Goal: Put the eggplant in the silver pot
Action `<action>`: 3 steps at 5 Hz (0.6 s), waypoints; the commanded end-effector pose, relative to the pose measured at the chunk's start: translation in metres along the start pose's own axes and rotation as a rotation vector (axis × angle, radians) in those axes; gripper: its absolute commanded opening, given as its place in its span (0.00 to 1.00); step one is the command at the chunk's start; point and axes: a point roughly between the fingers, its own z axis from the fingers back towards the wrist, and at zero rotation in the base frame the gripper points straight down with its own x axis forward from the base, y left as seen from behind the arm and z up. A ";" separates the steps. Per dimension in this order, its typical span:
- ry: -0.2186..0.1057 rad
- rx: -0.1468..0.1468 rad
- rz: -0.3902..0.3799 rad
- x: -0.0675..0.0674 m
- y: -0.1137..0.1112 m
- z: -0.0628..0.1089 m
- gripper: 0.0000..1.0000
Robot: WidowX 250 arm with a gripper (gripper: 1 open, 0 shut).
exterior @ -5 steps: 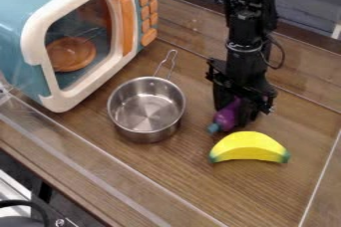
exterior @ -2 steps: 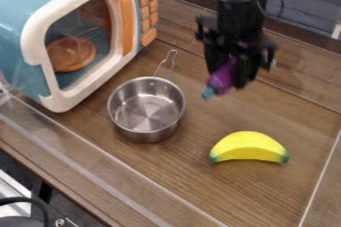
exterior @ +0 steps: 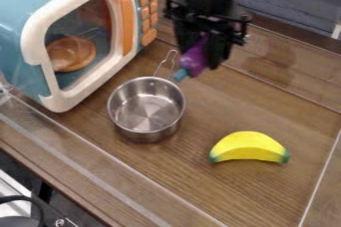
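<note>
The gripper [exterior: 200,60] is clamped on the eggplant [exterior: 194,62], which a second ago sat low on the table right of centre beside the banana [exterior: 249,149] and now hangs in the air in the upper middle of the frame. It has come up and leftward, so it hovers just above the far rim of the pot [exterior: 147,109], near the wire handle. The lift looks done; what remains, I'd say, is carrying it over the pot's mouth and letting go.
</note>
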 end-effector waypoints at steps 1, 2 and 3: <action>-0.047 0.012 0.005 -0.005 0.010 0.012 0.00; -0.040 0.018 0.014 -0.010 0.017 0.010 0.00; -0.032 0.023 0.020 -0.014 0.021 0.008 0.00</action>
